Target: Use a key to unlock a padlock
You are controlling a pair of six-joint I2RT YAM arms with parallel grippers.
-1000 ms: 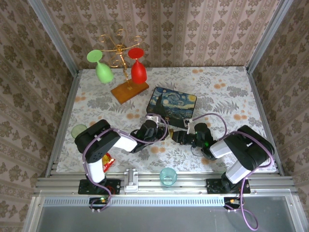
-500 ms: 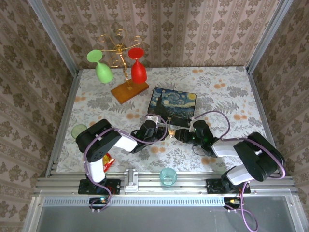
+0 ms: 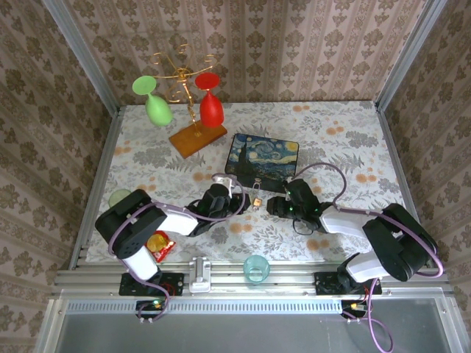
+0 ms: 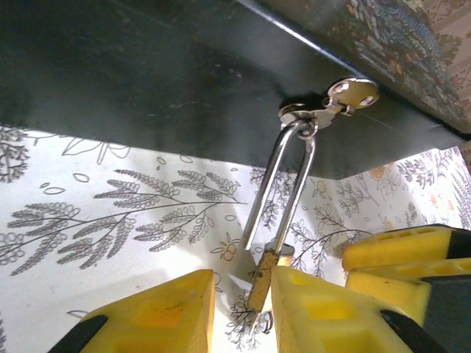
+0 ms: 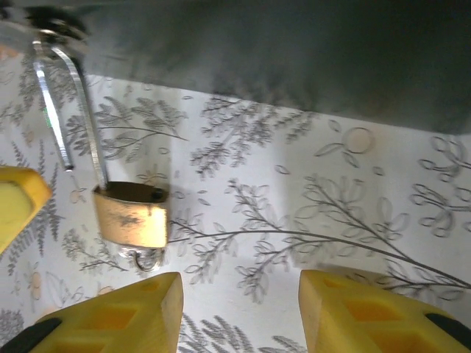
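Padlock: The tiny gold padlock (image 5: 132, 217) is hooked by its thin silver loop (image 4: 265, 191) onto the clasp (image 4: 309, 118) on the side of the painted box (image 3: 261, 158). It sticks out over the flowery table (image 5: 309, 220). I cannot tell if it rests on it.
Loop: One end goes into the gold body. The other end is free, so I think the lock is already open.
Key: The key (image 5: 147, 259), I think, is the little grey ring poking out under the gold body. It is too small to be sure.
Left gripper (image 4: 239, 312): My fingers are apart. The gold body is just beyond their tips, not between them.
Right gripper (image 5: 235, 316): My fingers are wide apart with nothing between them. The padlock is off to one side.
How it feels: I think it is light, hard and smooth. It can swing on the clasp and slip or twist.
Where to hold: Pinch the flat gold sides, not the round thin loop. Pinch the key by its flat head.
Watch out: The key could fall out, so go gently.
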